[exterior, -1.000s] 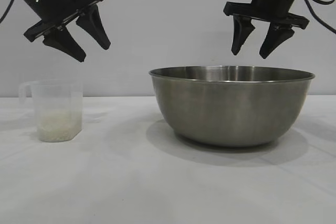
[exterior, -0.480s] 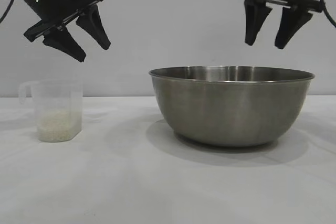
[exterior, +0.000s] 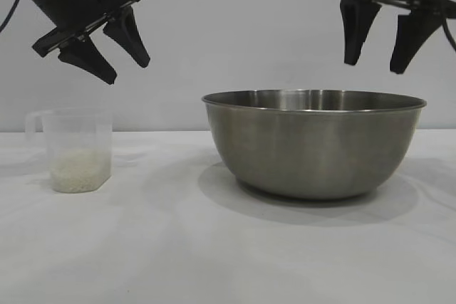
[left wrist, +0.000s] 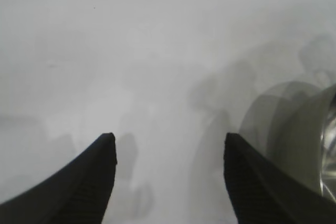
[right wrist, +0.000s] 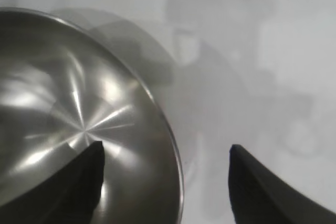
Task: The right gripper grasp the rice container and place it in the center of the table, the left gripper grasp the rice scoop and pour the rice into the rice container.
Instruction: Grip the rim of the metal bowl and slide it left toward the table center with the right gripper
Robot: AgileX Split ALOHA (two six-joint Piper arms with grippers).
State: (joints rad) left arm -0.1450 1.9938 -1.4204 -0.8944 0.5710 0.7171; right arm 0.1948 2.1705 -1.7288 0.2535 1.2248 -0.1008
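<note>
right gripper (exterior: 376,58) has swung from a tilt to pointing nearly straight down and shifted toward the bowl's right side, lower than half a second ago; left gripper (exterior: 128,69), bowl and cup unchanged. near to far: bare white table (exterior: 178,261) in front, nothing on it there. further back on the table, rice scoop (exterior: 75,149) stands upright at left, loop handle facing away from the bowl, a low bed of rice (exterior: 78,170) in its bottom. rice container (exterior: 313,144) sits right of centre, well apart from the scoop, casting a wide shadow. above: left gripper hangs over the scoop, angled down toward the bowl, fingers spread, holding nothing. right gripper hovers above the container's right rim, fingers spread and empty; right wrist view shows one finger (right wrist: 68,192) over the bowl's interior (right wrist: 68,119), the other outside the rim over table. plain grey wall (exterior: 235,26) behind.
</note>
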